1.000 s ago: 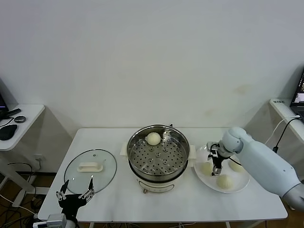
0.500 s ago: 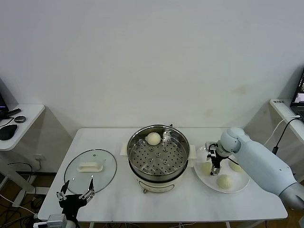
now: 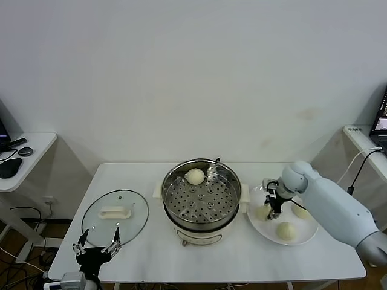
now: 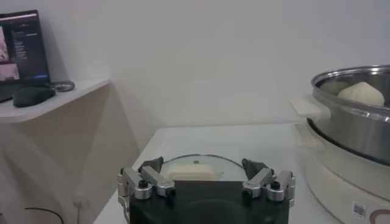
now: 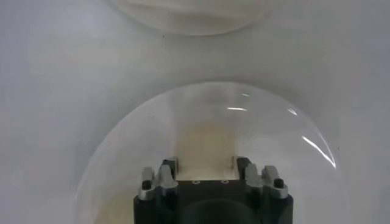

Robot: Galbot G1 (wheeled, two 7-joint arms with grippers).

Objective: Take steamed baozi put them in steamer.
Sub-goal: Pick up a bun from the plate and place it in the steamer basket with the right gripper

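The steamer (image 3: 201, 202) stands mid-table with one baozi (image 3: 195, 176) on its perforated tray; both also show in the left wrist view, the steamer (image 4: 353, 128) and that bun (image 4: 361, 92). Three baozi lie on the white plate (image 3: 305, 237) to the right: one at the left (image 3: 261, 212), one at the front (image 3: 285, 229) and one at the right (image 3: 300, 211). My right gripper (image 3: 273, 208) is down on the plate, shut on the left baozi (image 5: 206, 146), which fills the gap between its fingers (image 5: 169, 169). My left gripper (image 3: 97, 248) is parked, open and empty, at the table's front left.
The glass lid (image 3: 115, 211) with a white handle lies flat left of the steamer, just beyond my left gripper (image 4: 204, 182). A small side table (image 3: 24, 151) stands at the far left. Another table (image 3: 363, 139) stands at the far right.
My right gripper has shifted slightly toward the steamer, onto the plate's left baozi. The buns and the left arm have not moved.
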